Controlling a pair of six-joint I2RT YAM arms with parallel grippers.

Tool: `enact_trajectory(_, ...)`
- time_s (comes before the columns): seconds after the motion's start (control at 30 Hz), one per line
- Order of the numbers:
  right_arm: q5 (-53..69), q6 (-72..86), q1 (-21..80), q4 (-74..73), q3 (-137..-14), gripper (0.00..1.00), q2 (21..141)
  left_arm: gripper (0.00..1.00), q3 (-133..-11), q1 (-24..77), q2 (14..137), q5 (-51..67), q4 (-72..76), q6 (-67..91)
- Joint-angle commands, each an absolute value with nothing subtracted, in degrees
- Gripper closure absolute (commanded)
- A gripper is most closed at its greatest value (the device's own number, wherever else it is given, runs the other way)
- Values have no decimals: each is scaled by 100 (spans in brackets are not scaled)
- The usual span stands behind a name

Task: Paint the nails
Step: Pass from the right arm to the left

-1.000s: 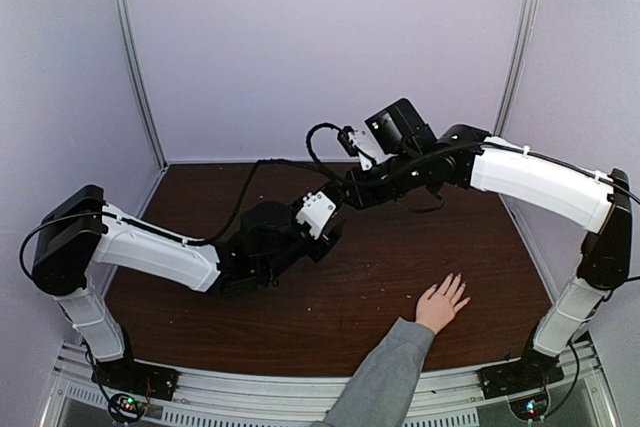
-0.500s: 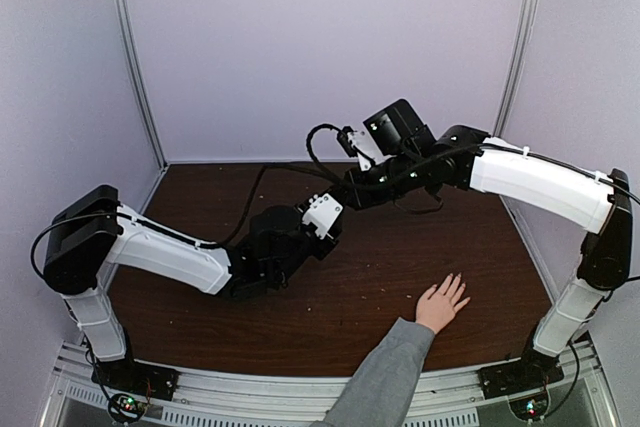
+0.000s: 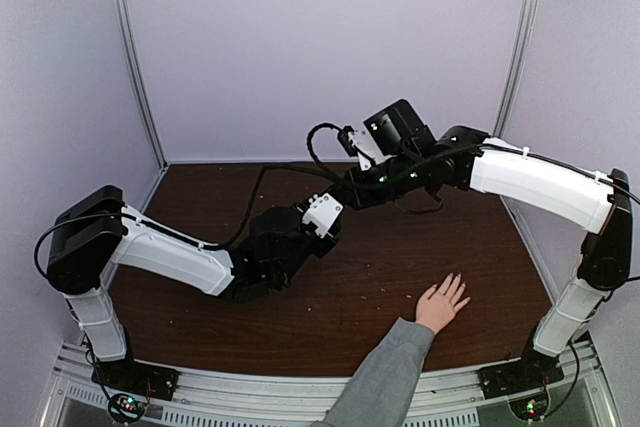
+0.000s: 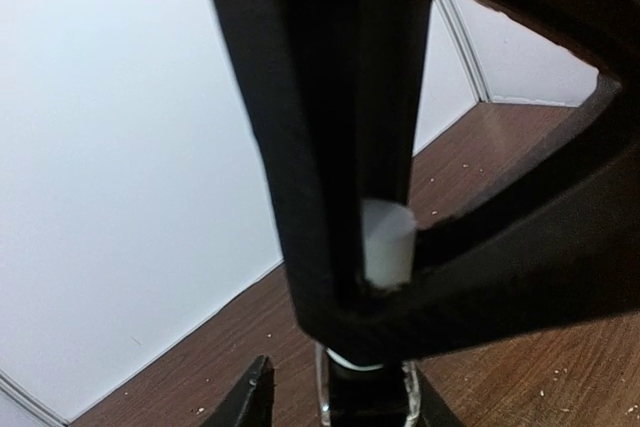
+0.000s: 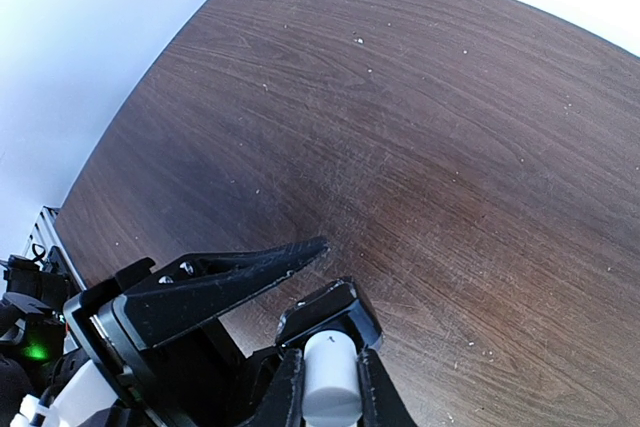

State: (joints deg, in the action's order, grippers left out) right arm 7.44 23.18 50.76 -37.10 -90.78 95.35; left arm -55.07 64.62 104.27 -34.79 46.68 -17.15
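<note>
A light-skinned hand (image 3: 438,306) with a grey sleeve lies flat at the front right, fingers spread. Its nails (image 3: 458,278) are tiny pale specks. My right gripper (image 3: 352,190) hangs over the table's middle, far from the hand. In the right wrist view it (image 5: 330,367) is shut on the white cap (image 5: 330,387) of a small dark polish bottle (image 5: 325,315). My left gripper (image 3: 340,205) meets it there. In the left wrist view its jaws (image 4: 345,409) stand open around the bottle (image 4: 368,399), with a gap at the left finger (image 4: 252,399). The cap (image 4: 388,242) shows between the right gripper's dark fingers (image 4: 320,147).
The brown wooden table (image 3: 400,247) has white walls behind and at both sides, with metal posts in the corners. A black cable (image 3: 320,142) loops above the right wrist. The grey sleeve (image 3: 385,377) crosses the table's front edge.
My left arm has moved slightly right, its gripper staying nearly in place beside the right gripper. The right arm and the hand have stayed still.
</note>
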Motion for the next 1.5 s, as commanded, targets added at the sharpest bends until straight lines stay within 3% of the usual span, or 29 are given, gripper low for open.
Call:
enact_trajectory(0.0,778,2373,5175,-3456,-8989,95,9552,59,-5765,6618,10498,-3340,5129,-2074)
enact_trajectory(0.4,805,2345,5172,-3464,-9027,94,9608,55,-5643,6651,10507,-3397,5521,-2234)
enact_trajectory(0.67,817,2366,5169,-3430,-8974,91,9598,73,-5602,6679,10498,-3362,5597,-2366)
enact_trajectory(0.8,840,2326,5168,-3415,-8976,82,9544,81,-5560,6688,10485,-3371,5588,-2387)
enact_trajectory(0.97,827,2258,5095,-3395,-8999,53,9391,87,-5511,6687,10401,-3288,5531,-2326)
enact_trajectory(1.03,832,2226,5052,-3366,-8981,46,9294,89,-5506,6694,10367,-3249,5454,-2299)
enact_trajectory(1.23,892,1979,4889,-3275,-8936,36,8918,94,-5435,6694,10236,-3057,5182,-2145)
enact_trajectory(1.47,1403,1575,4501,-2997,-8538,31,8300,100,-5115,6684,9662,-2193,4470,-1664)
